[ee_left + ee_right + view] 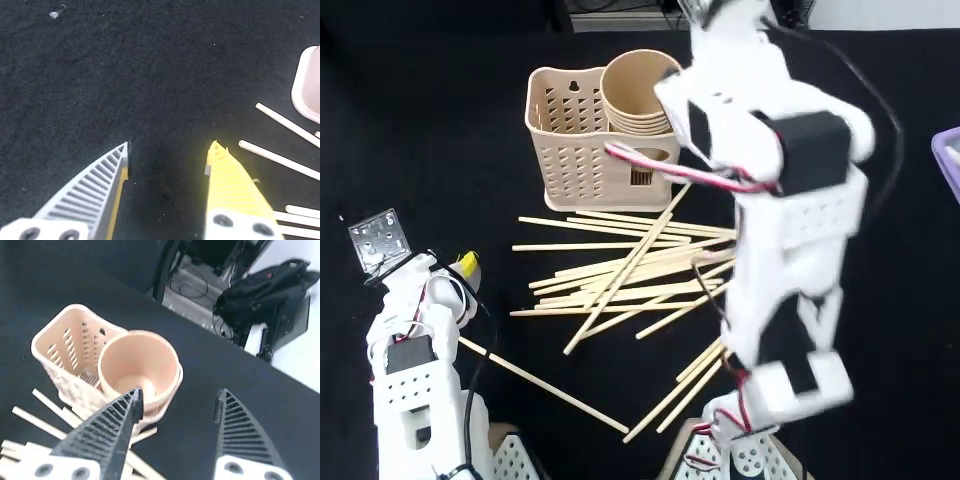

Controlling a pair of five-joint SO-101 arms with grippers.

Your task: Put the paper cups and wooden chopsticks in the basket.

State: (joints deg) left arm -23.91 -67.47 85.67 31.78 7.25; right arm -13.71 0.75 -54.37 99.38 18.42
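Observation:
A beige slotted basket (575, 150) stands at the back of the black table, with a stack of paper cups (638, 90) upright in its right end. Many wooden chopsticks (630, 270) lie scattered in front of it. My right gripper (178, 392) hangs open just above and beside the cups (137, 365) and the basket (65, 335), holding nothing. My left gripper (170, 144) is low over bare tabletop at the front left, open and empty, with chopstick ends (280, 160) off to one side.
One chopstick (540, 385) lies apart near the left arm's base, and a few more (690, 390) run under the right arm. A metal plate (380, 240) sits at the left. A purple container (948, 150) pokes in at the right edge.

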